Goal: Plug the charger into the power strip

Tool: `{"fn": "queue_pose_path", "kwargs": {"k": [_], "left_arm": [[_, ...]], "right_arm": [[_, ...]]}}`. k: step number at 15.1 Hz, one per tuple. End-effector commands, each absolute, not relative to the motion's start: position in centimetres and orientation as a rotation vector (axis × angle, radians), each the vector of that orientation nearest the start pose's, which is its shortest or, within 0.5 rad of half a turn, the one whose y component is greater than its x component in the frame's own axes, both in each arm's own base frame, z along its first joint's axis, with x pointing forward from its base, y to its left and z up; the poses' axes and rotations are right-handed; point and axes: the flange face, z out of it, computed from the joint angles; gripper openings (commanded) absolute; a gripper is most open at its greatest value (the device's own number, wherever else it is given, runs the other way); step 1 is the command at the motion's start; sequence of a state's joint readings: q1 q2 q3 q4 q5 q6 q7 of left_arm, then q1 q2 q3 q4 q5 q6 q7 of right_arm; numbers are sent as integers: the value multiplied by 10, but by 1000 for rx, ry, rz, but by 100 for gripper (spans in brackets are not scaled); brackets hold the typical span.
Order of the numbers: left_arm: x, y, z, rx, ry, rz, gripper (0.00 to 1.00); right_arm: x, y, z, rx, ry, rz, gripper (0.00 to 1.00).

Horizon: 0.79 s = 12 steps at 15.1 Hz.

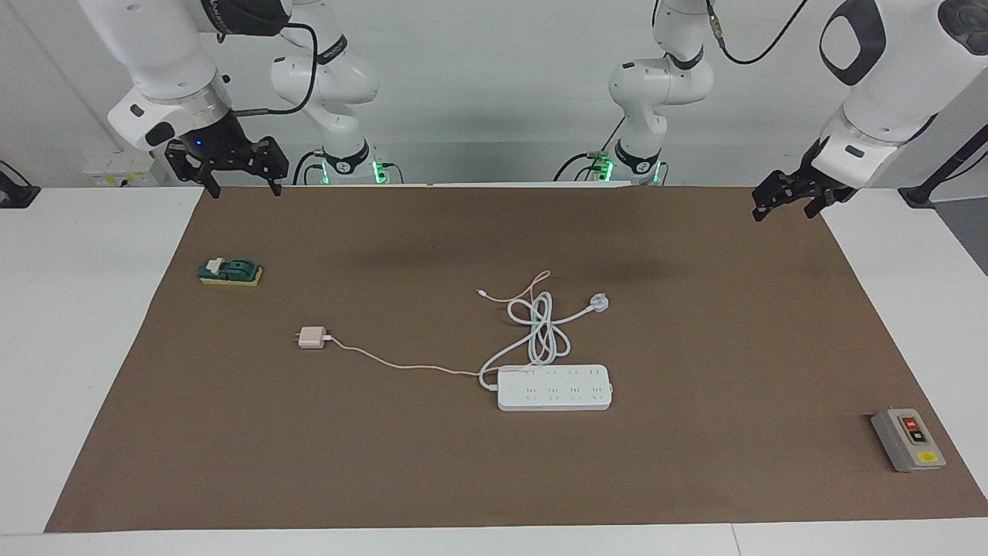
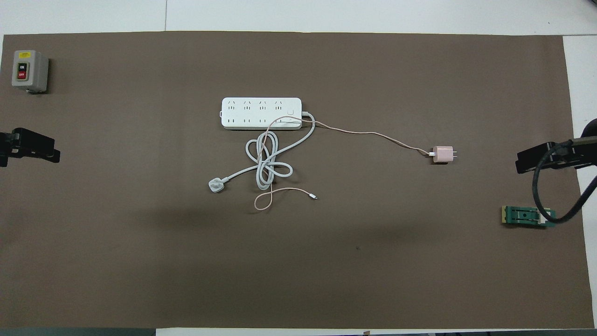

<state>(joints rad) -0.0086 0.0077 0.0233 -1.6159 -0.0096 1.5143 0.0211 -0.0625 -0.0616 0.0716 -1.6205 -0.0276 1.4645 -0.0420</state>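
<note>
The pale pink charger (image 1: 312,337) (image 2: 442,154) lies on the brown mat toward the right arm's end, its prongs pointing away from the power strip. Its thin pink cable (image 1: 401,365) runs to the strip and loops through the coiled white cord. The white power strip (image 1: 554,388) (image 2: 261,113) lies flat mid-table, its sockets up and empty. My right gripper (image 1: 243,185) (image 2: 541,158) hangs open and empty over the mat's edge at its end. My left gripper (image 1: 785,208) (image 2: 29,147) hangs open and empty at the other end. Both arms wait.
The strip's thick white cord (image 1: 540,332) coils nearer to the robots and ends in a round white plug (image 1: 600,303) (image 2: 215,185). A grey button box (image 1: 908,439) (image 2: 29,70) sits at the left arm's end. A green and yellow block (image 1: 231,272) (image 2: 524,216) lies under the right gripper.
</note>
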Motion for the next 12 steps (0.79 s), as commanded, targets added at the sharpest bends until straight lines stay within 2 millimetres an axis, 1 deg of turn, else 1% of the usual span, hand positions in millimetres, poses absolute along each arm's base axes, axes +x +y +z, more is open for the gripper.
{"fn": "queue_pose_path", "kwargs": {"k": [1,3,5,9,10,11,12], "left_arm": [[545,6,601,-3159,-7,152,100],[544,12,601,-3160,-19,159,100],[545,19,603,-3160,-38,147,100],[545,17,603,-3161,-34,140,100],[545,16,602,-3160,-34,142,100],[546,15,602,-3160,-31,142,100],[546,13,603,-3160,-27,135,100]], "right_arm": [[523,2,632,-3175,-107,153,100],[525,2,632,-3174,-122,132,100],[527,6,633,-3182,-206,95,100],[528,8,632,-3187,-236,76,100],[529,9,632,-3184,-212,65,100],[530,8,630,-3182,-145,61,100],[532,5,625,-3172,-12,80,100]]}}
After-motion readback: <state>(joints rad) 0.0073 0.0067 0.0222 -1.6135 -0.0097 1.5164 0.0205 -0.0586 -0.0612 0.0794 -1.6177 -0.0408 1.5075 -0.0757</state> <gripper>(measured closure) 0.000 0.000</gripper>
